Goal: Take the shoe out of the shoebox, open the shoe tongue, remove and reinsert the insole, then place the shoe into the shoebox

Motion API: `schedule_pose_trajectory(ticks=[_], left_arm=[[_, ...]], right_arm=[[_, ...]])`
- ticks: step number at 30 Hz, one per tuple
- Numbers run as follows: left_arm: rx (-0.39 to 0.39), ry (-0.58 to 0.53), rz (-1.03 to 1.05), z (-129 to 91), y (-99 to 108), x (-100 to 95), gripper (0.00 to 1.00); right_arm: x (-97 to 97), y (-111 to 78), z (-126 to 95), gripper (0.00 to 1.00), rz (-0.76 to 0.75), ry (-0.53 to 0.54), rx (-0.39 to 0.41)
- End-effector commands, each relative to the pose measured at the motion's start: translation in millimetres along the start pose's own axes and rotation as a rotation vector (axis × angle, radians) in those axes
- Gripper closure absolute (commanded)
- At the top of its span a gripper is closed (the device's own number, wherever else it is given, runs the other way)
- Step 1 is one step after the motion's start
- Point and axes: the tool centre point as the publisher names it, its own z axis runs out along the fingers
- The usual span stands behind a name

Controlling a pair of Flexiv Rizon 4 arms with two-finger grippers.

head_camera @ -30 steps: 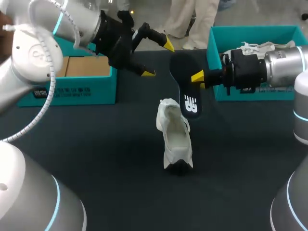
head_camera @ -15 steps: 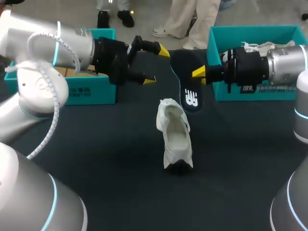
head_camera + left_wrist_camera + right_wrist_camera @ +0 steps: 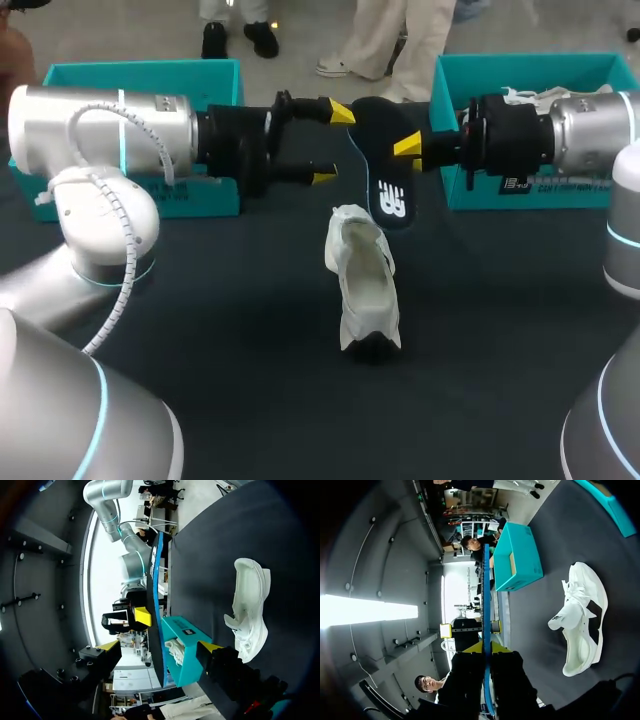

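Right gripper: clamped flat on the dark insole, held off the table beyond the shoe, roughly level, broad face up, with its long side running toward the shoe's far end.
Left gripper: fingers spread wide, level with the insole on the shoe's far left. In the left wrist view the insole stands edge-on in the gap, seemingly touching neither finger.

Shoe: white, on the table, mouth open and facing up.

Step in hand, as judged: insole is out, and a handover or re-grip comes before reinsertion.
- The left fingers should close on a free stretch of the insole, clear of the right fingers.
- The right should let go only once that grip is firm.
- The insole is thin and bendy, so holding it near an end would let it droop.
- Going back in, it should lead toe-first into the mouth.

Writing: a white logo on the insole's end nearer the shoe. Dark lettering on the front of the left shoebox, beyond the shoe's left, is too small to read. Right shoebox: no legible print.
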Motion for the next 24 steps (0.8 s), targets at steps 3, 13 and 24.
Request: schedule_pose_trajectory(ticks=[3,13,24], left_arm=[[0.005,-0.128,-0.011,10,-3,0.6,0.0],[0.002,-0.155,-0.025,20,-9,-3.9,0.16],[-0.007,-0.165,-0.042,27,-6,-2.4,0.62]], right_arm=[[1.7,0.6,7,1.0,0.001,0.004,-0.005],[2.4,-1.0,16,1.0,0.005,0.012,-0.007],[2.3,-4.5,21,1.0,0.009,0.018,0.0]])
